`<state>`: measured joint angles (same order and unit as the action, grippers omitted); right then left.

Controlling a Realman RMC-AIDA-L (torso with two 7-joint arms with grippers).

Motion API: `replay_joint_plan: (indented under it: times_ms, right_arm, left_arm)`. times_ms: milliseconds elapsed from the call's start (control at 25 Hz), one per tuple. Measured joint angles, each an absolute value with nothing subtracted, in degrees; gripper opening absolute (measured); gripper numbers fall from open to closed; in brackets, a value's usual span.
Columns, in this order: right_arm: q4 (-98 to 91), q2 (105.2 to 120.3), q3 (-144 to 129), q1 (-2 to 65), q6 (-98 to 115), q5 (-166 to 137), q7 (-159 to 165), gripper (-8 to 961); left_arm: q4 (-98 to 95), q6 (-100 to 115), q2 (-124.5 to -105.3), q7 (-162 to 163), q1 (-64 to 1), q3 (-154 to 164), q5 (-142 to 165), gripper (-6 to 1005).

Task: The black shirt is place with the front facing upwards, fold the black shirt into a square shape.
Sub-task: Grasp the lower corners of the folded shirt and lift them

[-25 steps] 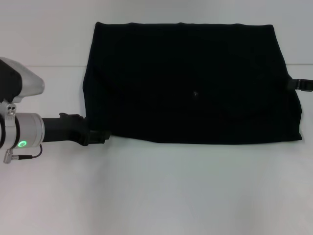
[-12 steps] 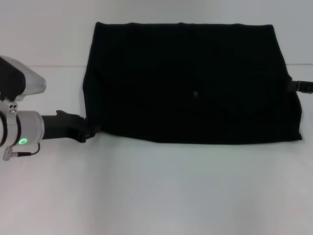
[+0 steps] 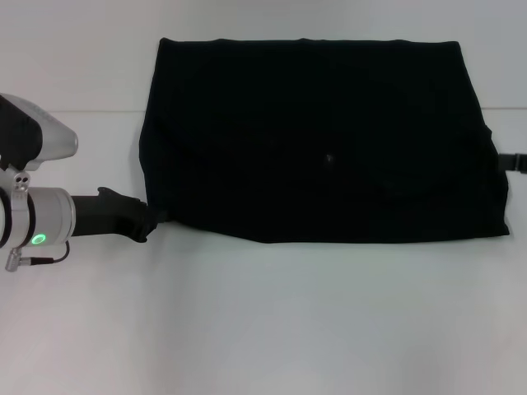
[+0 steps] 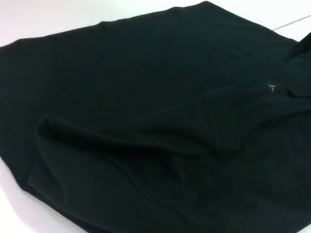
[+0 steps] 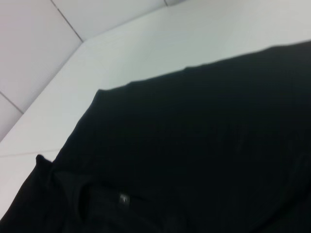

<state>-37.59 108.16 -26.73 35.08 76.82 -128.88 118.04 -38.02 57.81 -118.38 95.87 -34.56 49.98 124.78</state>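
Observation:
The black shirt (image 3: 321, 140) lies flat on the white table as a wide rectangle, with no lettering showing. A small label shows on the shirt (image 4: 146, 121) in the left wrist view, and the neck opening with its label on the shirt (image 5: 194, 145) in the right wrist view. My left gripper (image 3: 152, 220) sits low at the shirt's near left corner, its tip right at the cloth edge. Only a sliver of my right gripper (image 3: 515, 161) shows, at the shirt's right edge by the frame border.
The white table (image 3: 272, 321) stretches bare in front of the shirt and to its left. A seam line (image 3: 90, 111) crosses the table behind my left arm. Pale wall panels (image 5: 43, 43) stand beyond the table's far edge.
My left gripper has nearly closed at the shirt's near left corner. The right gripper has slid farther right, almost out of view. The shirt has stayed put.

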Motion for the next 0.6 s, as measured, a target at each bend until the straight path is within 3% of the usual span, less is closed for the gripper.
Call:
replay_joint_plan:
  times_ms: [80, 280, 520, 600]
  right_arm:
    - [-36.61, 107.44, -26.8, 34.42, 78.09, -129.0, 118.03, 742]
    - [-36.46, 107.48, -27.79, 33.83, 78.39, -130.83, 117.46, 748]
    - [-36.39, 108.37, -28.97, 34.62, 76.8, -137.13, 117.93, 930]
    - [-36.38, 108.55, -28.97, 34.75, 76.01, -137.82, 118.48, 930]
  left_arm:
    - [-38.06, 58.3, -118.29, 95.88, -34.54, 49.91, 124.62, 72]
    - [-38.18, 59.01, -118.23, 95.89, -34.59, 49.83, 124.44, 36]
    - [-38.22, 59.21, -118.41, 96.08, -34.77, 49.82, 124.34, 33]
    - [-38.23, 59.24, -118.43, 96.34, -34.84, 49.83, 124.32, 33]
